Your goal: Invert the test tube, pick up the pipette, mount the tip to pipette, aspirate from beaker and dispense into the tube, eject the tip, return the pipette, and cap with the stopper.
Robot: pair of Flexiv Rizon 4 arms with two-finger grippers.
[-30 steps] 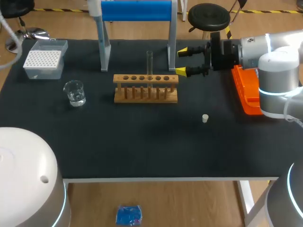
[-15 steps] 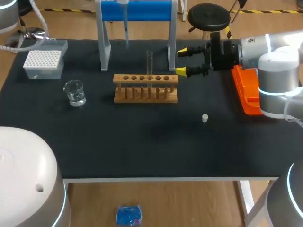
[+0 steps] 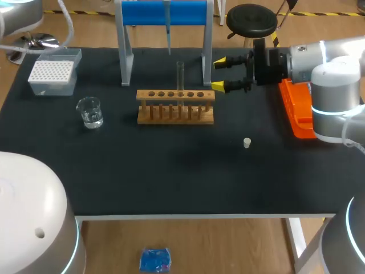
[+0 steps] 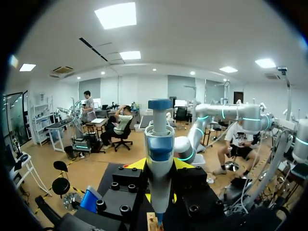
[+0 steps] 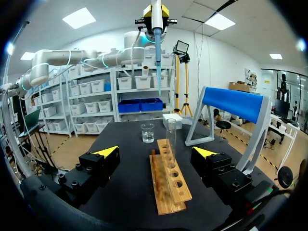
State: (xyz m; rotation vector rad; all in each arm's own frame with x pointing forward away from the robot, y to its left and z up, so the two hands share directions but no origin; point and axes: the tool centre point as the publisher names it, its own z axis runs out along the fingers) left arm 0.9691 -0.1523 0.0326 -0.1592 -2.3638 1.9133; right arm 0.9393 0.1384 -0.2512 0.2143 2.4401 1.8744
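My left gripper [image 4: 160, 166] is shut on the white and blue pipette [image 4: 159, 144], holding it upright. In the head view only the pipette's thin lower end [image 3: 168, 28] shows, hanging in front of the blue stand [image 3: 165, 12], behind and slightly left of the glass test tube [image 3: 180, 74]. The tube stands upright in the wooden rack [image 3: 175, 107]. From the right wrist view the pipette [image 5: 158, 53] hangs high beyond the tube [image 5: 170, 132] and rack [image 5: 169, 180]. My right gripper [image 3: 223, 74] stands open just right of the rack. The white stopper [image 3: 247, 142] lies on the mat.
A beaker [image 3: 90, 111] with water stands left of the rack, and a white tip box [image 3: 52, 71] sits at the back left. An orange tray [image 3: 296, 111] lies at the right edge under my right arm.
The pipette in my left gripper has travelled rightward along the blue stand, closer to the test tube. My right arm has stayed still.
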